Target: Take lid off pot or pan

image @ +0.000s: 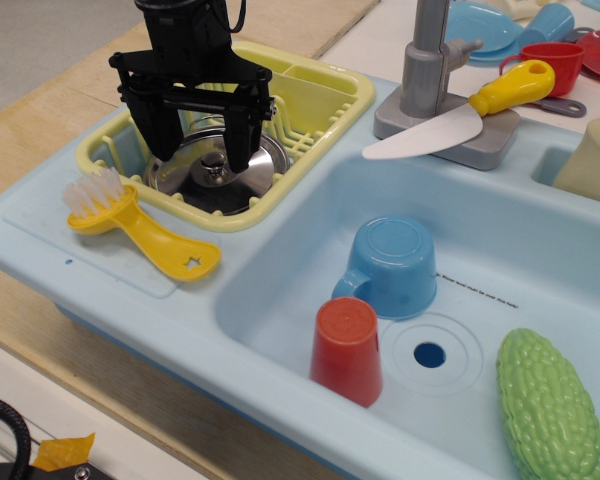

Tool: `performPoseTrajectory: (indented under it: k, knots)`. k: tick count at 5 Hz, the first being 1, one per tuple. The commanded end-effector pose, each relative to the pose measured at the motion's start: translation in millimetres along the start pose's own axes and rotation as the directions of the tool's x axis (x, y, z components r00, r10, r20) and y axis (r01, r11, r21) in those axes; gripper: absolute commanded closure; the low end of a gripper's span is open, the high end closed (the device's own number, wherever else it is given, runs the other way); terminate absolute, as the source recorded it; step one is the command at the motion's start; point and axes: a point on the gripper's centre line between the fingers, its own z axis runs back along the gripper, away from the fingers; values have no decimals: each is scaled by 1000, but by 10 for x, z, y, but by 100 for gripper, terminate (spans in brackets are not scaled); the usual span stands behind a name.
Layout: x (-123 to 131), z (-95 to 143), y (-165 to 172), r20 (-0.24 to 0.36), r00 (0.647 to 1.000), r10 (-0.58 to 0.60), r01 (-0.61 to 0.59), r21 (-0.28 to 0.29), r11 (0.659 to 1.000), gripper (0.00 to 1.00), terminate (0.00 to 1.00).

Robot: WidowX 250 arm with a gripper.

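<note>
The shiny steel lid (220,180) with its small round knob (215,167) lies in the yellow dish rack (310,130), covering the pot, which is hidden beneath it. My black gripper (202,153) hangs directly over the lid with its fingers (239,130) spread wide, one on each side of the knob, tips just above the lid. It is open and holds nothing.
A yellow brush (140,225) lies on the pale blue counter left of the sink. In the sink basin (540,260) stand an upturned blue cup (392,265), a red cup (348,348) and a green gourd (550,410). A grey faucet (435,70) holds a yellow-handled knife (460,115).
</note>
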Motion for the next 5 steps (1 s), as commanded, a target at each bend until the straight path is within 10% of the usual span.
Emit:
performPoseTrajectory:
  k: [1,2,3,5]
  knots:
    - [46,-29,51,7,1000,2,-2,-9,1000,0,0]
    - [68,-94,59,-35,999,4,-5,-16,1000,0,0]
    - [90,-102,54,-48,999,3,-3,-11,1000,100,0]
    - [35,-12,40,-53,998,14,-14,7,1000,100,0]
